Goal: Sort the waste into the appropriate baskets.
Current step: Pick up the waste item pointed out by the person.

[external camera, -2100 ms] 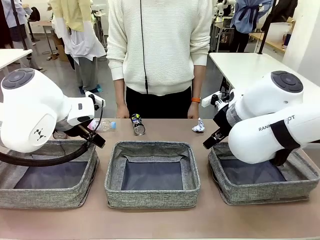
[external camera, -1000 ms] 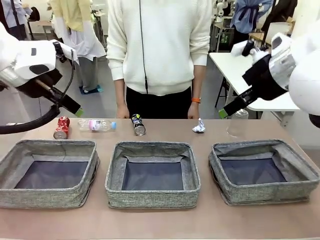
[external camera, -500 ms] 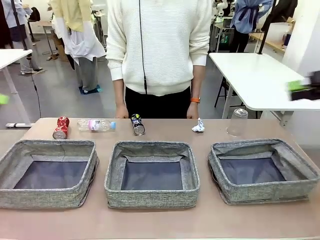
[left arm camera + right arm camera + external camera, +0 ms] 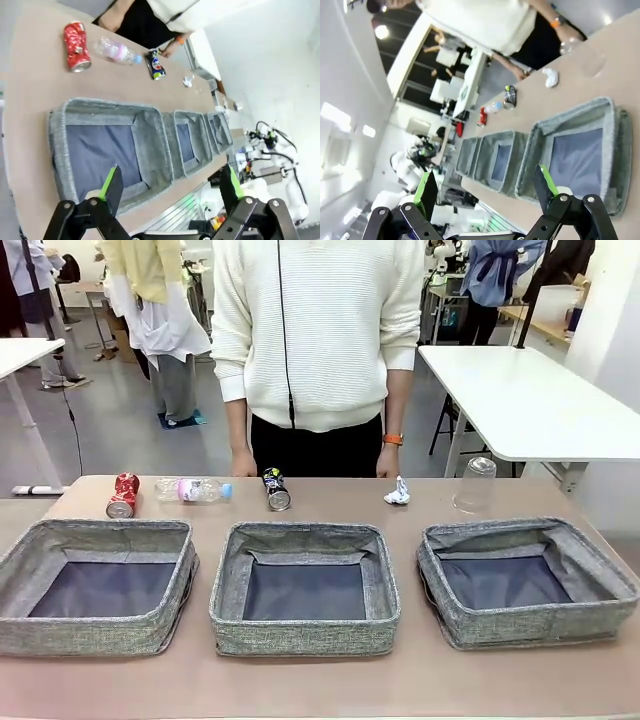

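Note:
Along the table's far edge lies the waste: a crushed red can [image 4: 122, 494], a clear bottle [image 4: 193, 489] with pink label and blue cap, a dark printed can [image 4: 275, 489], a white paper wad [image 4: 397, 492] and a clear plastic cup-like piece [image 4: 474, 485]. Three grey fabric baskets stand in a row in front, left [image 4: 100, 532], middle [image 4: 305, 532] and right [image 4: 520, 533], all empty. My left gripper [image 4: 170, 185] is open and raised, out of the front view. My right gripper [image 4: 485, 186] is open too, raised high out of the front view. Neither holds anything.
A person in a white sweater stands at the far side, one hand [image 4: 243, 462] and the other hand [image 4: 386, 462] at the table edge behind the waste. A white table [image 4: 530, 400] stands at the back right. Bare tabletop [image 4: 320, 685] lies in front of the baskets.
Both arms have risen from over the outer baskets and swung out past the sides of the front view. The waste and the baskets have not moved.

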Robot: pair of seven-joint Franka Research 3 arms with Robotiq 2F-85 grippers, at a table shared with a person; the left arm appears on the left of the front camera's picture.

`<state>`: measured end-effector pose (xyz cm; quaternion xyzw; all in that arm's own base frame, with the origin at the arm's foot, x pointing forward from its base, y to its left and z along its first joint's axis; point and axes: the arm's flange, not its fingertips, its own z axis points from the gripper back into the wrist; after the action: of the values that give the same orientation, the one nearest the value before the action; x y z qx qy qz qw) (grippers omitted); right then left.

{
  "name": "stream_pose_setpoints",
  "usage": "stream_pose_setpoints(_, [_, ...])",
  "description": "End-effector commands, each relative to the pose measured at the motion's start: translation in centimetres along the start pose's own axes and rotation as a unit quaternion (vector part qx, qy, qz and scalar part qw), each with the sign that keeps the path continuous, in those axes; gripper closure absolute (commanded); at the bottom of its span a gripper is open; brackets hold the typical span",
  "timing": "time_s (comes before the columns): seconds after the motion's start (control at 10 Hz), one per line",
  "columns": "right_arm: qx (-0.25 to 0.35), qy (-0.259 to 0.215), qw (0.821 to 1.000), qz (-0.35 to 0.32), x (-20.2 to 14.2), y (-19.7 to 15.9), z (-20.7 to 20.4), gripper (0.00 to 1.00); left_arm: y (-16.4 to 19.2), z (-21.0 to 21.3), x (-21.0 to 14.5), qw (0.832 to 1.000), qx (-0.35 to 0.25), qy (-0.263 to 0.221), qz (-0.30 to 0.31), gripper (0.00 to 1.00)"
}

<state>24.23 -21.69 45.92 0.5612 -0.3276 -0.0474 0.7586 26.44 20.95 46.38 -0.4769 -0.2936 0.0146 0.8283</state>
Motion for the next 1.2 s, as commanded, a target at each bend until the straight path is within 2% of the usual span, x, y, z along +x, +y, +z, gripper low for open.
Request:
stream_pose_setpoints(0.0, [0.002, 0.022, 0.999, 0.048, 0.71, 2.56, -1.59, 0.0, -1.6, -0.32, 0.38, 0.999, -0.004, 0.014, -0.039, 0.0])
stream_pose_setpoints(1.1, [0.002, 0.022, 0.999, 0.048, 0.71, 2.56, -1.59, 0.0, -1.6, -0.32, 0.38, 0.999, -0.004, 0.014, -0.039, 0.0])
